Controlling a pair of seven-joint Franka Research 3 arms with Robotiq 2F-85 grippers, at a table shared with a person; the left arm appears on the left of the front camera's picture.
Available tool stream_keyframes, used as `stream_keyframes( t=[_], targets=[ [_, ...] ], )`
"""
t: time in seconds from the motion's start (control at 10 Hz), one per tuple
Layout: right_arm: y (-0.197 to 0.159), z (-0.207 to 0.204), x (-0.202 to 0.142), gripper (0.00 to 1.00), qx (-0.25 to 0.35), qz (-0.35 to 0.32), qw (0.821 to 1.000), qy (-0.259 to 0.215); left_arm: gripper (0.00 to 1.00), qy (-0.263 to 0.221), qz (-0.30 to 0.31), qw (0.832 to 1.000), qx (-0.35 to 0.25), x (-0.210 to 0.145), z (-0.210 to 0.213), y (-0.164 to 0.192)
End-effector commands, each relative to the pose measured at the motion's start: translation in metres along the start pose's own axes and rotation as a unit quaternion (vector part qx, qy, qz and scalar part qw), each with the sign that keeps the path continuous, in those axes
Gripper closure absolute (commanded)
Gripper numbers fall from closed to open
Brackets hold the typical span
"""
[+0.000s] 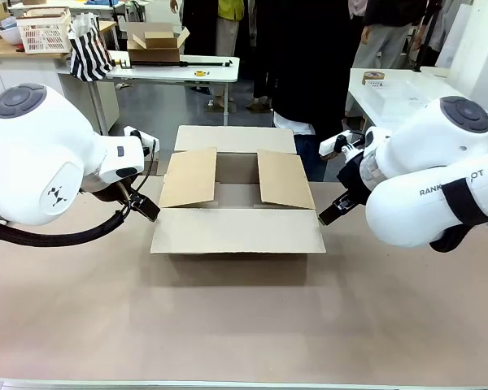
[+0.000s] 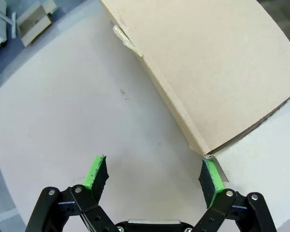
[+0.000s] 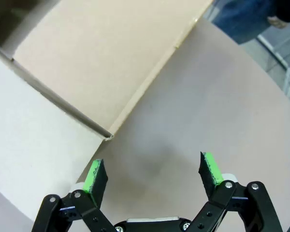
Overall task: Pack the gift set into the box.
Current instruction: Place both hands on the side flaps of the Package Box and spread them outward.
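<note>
Near the middle of the desk (image 1: 244, 325) stood the box (image 1: 237, 199), its long axis running from my left side to my right side, parallel to the desk's near edge. The near flap lay folded outward and flat, the two side flaps were folded inward and partly covered the opening, and the far flap stood toward the person's side.

My left gripper (image 1: 144, 205) hung just beside the left end of the near flap, released, with the pads spread wide and nothing between them. From its own camera one green pad (image 2: 210, 180) sat almost at the flap's corner, though I could not tell if it touched.

My right gripper (image 1: 331, 213) hung just beside the right end of the same flap, also released and empty. Both pincers were about equally near, one at each short end of the box.

I saw no gift set anywhere on the desk or inside the opening, as far as the flaps let me look. I judged that the side flaps needed to be opened before anything could go in.
</note>
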State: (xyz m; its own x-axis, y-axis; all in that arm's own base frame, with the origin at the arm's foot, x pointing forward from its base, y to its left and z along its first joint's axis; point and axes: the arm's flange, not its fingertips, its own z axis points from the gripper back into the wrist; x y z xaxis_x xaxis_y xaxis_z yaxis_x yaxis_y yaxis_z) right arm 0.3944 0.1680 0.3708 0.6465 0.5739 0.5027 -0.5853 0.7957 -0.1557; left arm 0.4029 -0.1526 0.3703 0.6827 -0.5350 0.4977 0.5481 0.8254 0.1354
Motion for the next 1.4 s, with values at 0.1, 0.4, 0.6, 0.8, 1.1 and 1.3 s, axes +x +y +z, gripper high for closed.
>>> stream_keyframes(
  t=[0.1, 0.4, 0.6, 0.8, 1.1, 1.3],
  targets=[
    [-0.016, 0.037, 0.006, 0.00, 0.028, -0.014, 0.999, 0.021, 0.00, 0.053, 0.025, 0.998, -0.012, 0.011, 0.038, 0.013],
    [-0.031, 0.158, 0.022, 0.00, -0.048, -0.083, 0.995, -0.015, 0.00, -0.004, 0.036, 0.999, -0.010, 0.042, 0.174, 0.050],
    [-0.034, 0.115, 0.017, 0.00, -0.016, -0.060, 0.998, -0.005, 0.00, 0.031, 0.043, 0.999, -0.007, 0.029, 0.131, 0.038],
    [-0.036, 0.171, 0.018, 0.00, -0.056, -0.074, 0.995, -0.038, 0.00, 0.031, 0.043, 0.999, -0.007, 0.029, 0.131, 0.038],
    [-0.087, 0.132, -0.021, 0.00, 0.373, -0.311, 0.873, 0.036, 0.00, 0.040, 0.080, 0.962, -0.259, 0.027, 0.183, 0.055],
    [-0.133, 0.134, -0.059, 0.00, 0.471, -0.462, 0.751, -0.015, 0.00, 0.030, 0.195, 0.902, -0.383, 0.007, 0.187, 0.078]
  ],
)
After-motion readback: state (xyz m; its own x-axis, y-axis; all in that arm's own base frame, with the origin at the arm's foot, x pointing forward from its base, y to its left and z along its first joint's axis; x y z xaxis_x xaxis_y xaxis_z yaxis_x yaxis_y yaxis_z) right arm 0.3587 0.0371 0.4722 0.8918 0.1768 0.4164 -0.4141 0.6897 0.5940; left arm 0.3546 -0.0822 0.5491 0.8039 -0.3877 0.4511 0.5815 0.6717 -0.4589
